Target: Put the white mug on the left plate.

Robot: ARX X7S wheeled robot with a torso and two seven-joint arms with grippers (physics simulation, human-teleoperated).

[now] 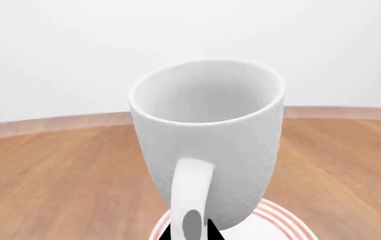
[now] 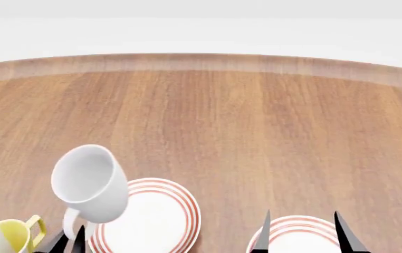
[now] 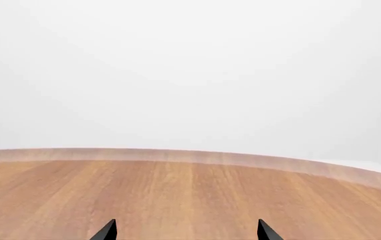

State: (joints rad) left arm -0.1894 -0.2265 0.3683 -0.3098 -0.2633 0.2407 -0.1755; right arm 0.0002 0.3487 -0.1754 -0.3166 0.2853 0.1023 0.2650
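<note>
White and glossy, the mug hangs tilted above the left edge of the left plate, its mouth tipped toward the far left. The left gripper pinches the mug's handle between two dark fingertips, which the wrist view shows closed on either side of the loop. From that view the mug's base sits over the red-ringed rim, but whether it touches the plate cannot be told. A yellow mug stands near left, just beside the plate. The right gripper hovers over the right plate, fingers spread wide and holding nothing. Both plates lie on the wooden table.
</note>
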